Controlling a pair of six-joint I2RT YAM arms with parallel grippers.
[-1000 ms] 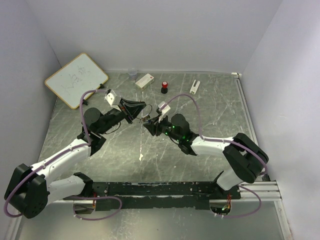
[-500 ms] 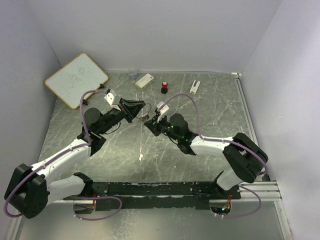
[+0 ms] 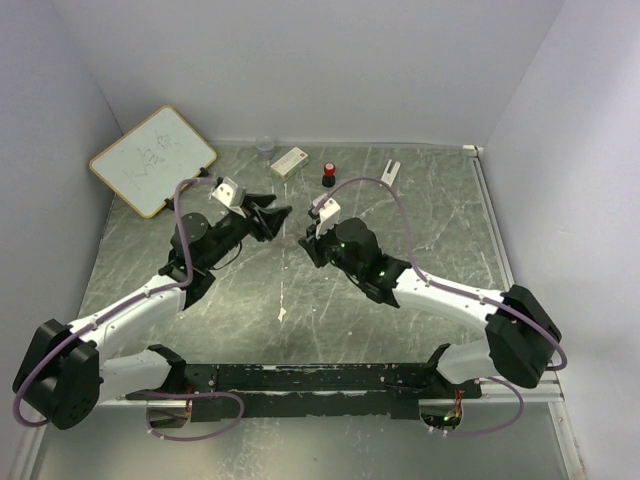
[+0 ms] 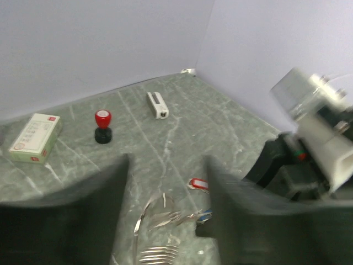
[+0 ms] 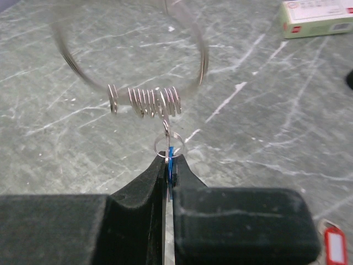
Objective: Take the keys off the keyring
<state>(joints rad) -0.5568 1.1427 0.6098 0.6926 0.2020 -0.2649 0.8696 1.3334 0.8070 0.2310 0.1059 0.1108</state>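
I reckon I'm partway: the plastic-headed red key (image 5: 335, 243) lies loose on the veined green stone table (image 5: 276, 138). The blue key (image 5: 171, 157) is not yet off the keyring (image 5: 144, 100), a thin shiny wire loop with a tight coil. My right gripper (image 5: 166, 165) is clamped on that blue key, the ring hanging between the arms, and my left gripper (image 4: 165, 165) gapes wide and empty.

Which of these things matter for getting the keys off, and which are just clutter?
Job: keyring; blue key, pinched by the right gripper; red key; open left gripper.
Lying about: whiteboard, small box, red-topped stamp, white clip, small cup.
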